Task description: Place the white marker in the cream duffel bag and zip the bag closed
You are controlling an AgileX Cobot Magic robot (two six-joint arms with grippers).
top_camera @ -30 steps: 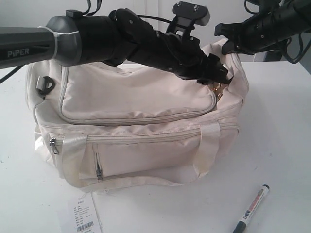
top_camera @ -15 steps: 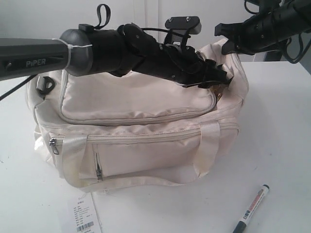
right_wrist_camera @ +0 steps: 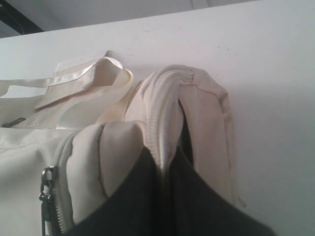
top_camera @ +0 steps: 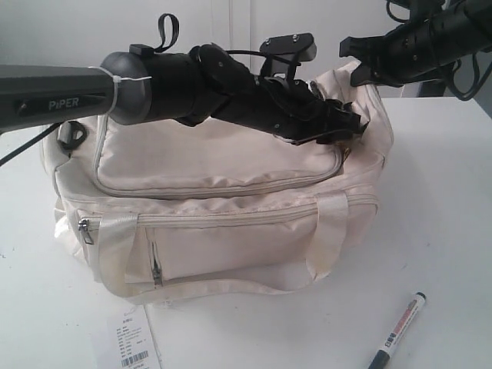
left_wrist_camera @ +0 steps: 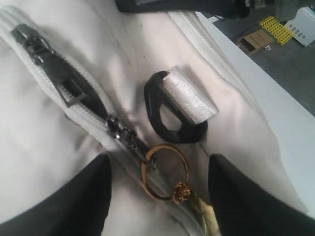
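Left gripper (top_camera: pixel 352 124) poised over the right end of the cream duffel bag (top_camera: pixel 215 165), its fingers (left_wrist_camera: pixel 83 196) spread to either side of the gold ring zip pull (left_wrist_camera: pixel 166 146) and grasping nothing; we note that, against the frame a second earlier, its forearm has slid rightward and levelled, the tip scarcely shifting; right gripper (right_wrist_camera: pixel 166 162) clenched on a fold of fabric at the bag's far right end, unchanged; the white marker (top_camera: pixel 397 330) lies as before on the table (top_camera: pixel 453 200), near right, well apart from the bag.
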